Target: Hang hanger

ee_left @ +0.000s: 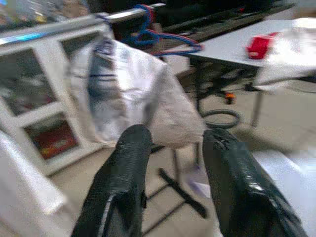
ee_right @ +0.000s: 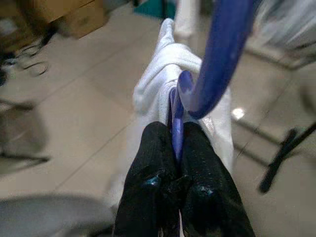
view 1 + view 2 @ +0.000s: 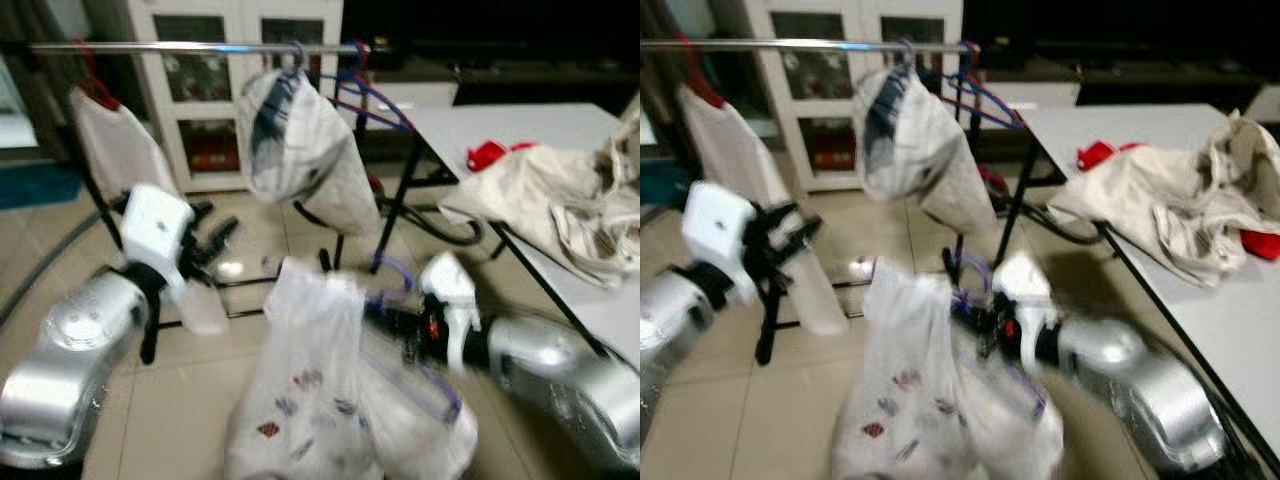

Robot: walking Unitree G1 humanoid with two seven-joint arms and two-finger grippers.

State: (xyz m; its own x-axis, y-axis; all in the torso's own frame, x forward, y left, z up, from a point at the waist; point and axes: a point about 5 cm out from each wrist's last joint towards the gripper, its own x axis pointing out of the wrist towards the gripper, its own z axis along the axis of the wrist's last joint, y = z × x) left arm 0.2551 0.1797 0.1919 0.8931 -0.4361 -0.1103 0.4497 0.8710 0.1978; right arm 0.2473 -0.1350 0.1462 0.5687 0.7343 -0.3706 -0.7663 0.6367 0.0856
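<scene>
Hanger (image 2: 202, 74), blue, pinched at its neck between shut fingers of right gripper (image 2: 174, 148), white shirt (image 3: 310, 400) hanging from it, near and below rail (image 3: 190, 47). Left gripper (image 1: 170, 148) open, empty.

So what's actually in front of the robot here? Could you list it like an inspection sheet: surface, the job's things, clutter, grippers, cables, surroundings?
Surface: beige tiled floor; white table on the robot's right.
Job's things: blue hanger carrying a white garment, not yet on the metal rail.
Clutter: cream cloth heap and a red item on the table.
Grippers: right gripper shut on the blue hanger; left gripper open, holding nothing.
Cables: dark hose or cable loop on the floor under the table; blurred.
Surroundings: two garments already hang on the rail, a patterned garment and a white one, plus spare hangers; white glass-door cabinet behind.
</scene>
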